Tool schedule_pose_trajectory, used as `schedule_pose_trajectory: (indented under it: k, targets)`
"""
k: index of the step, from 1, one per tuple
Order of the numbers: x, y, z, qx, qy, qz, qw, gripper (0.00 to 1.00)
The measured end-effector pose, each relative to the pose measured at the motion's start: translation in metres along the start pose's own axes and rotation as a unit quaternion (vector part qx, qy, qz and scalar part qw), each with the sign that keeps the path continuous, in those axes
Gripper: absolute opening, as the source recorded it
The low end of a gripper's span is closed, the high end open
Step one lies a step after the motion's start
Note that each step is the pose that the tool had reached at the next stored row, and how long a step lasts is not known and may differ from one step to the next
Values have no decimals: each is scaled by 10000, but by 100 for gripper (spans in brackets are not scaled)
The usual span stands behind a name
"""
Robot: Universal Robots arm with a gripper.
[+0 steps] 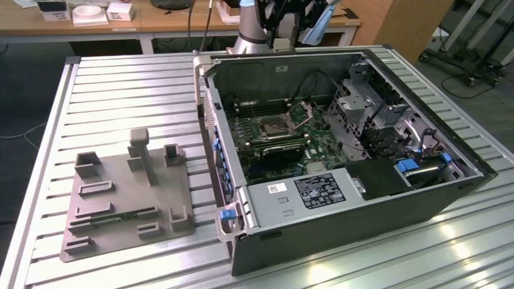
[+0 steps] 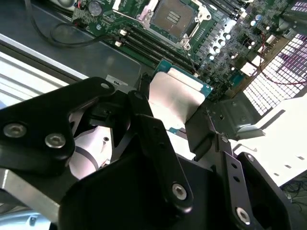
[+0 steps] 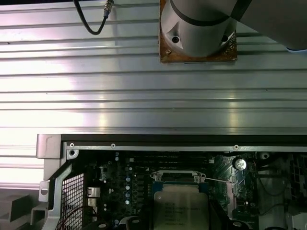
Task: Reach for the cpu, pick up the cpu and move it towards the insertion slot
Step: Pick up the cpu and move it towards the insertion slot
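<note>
The black pincer (image 2: 175, 112) is closed on the cpu (image 2: 173, 96), gripping its opposite edges so it stays flat, hovering above the motherboard near the open insertion slot (image 2: 173, 18).

We see the cpu (image 2: 175, 98) with a smooth, satin silver-grey metal top on a green board rim, held between the matt black fingers (image 2: 199, 134) of the gripper (image 2: 170, 115), whose links carry bright steel screws. The insertion slot (image 2: 172, 17) looks like dull gold contacts framed in shiny metal. The table (image 1: 120, 90) is ribbed aluminium, glossy with glare. The tray (image 1: 120, 201) is matt grey plastic, and the computer case (image 1: 345, 223) is dark painted metal, faintly sheened
</note>
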State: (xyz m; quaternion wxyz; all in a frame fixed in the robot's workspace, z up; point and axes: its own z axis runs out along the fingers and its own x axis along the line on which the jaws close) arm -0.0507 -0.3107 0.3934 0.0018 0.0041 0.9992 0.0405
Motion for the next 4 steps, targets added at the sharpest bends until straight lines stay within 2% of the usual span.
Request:
schedule_pose_trajectory:
  k: [4]
  targets:
    - [0, 0, 0, -4, 0, 0, 10000, 54]
